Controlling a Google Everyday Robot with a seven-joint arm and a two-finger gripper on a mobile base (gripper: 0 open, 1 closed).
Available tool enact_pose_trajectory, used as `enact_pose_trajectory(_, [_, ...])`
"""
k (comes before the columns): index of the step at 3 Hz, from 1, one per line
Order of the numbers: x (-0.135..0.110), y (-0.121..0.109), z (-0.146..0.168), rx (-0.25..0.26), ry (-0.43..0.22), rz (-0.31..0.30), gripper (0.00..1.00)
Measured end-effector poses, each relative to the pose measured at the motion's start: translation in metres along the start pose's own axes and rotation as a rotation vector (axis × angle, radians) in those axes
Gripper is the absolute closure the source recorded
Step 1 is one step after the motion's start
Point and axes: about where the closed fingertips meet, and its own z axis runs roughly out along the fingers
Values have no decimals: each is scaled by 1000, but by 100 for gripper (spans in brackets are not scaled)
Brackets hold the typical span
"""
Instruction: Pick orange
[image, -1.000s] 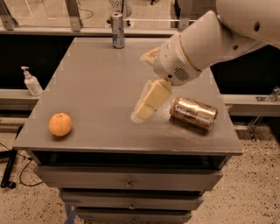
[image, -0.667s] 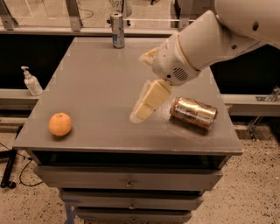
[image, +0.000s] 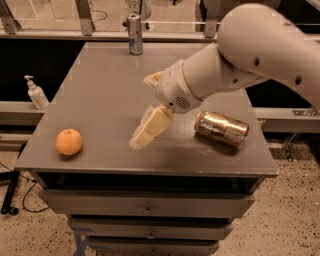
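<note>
The orange (image: 69, 141) is a small round fruit sitting near the front left corner of the grey cabinet top (image: 105, 95). My gripper (image: 142, 113) hangs over the middle of the top, to the right of the orange and well apart from it. Its cream fingers (image: 151, 126) are spread apart with nothing between them. The white arm reaches in from the upper right.
A gold-brown can (image: 221, 129) lies on its side to the right of the gripper. A silver can (image: 134, 33) stands upright at the back edge. A white pump bottle (image: 36, 93) stands on a lower ledge to the left. Drawers sit below the front edge.
My gripper has moved left and slightly toward the front, closer to the orange. The orange and both cans have not moved.
</note>
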Motion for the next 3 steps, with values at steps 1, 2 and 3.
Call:
enact_pose_trajectory(1, [-5,-6,52,-22,-60,9,0])
enact_pose_trajectory(2, [-19,-7,94,-65,-105,24,0])
enact_pose_trajectory(3, [-34,-2,118,-118,-147,57,0])
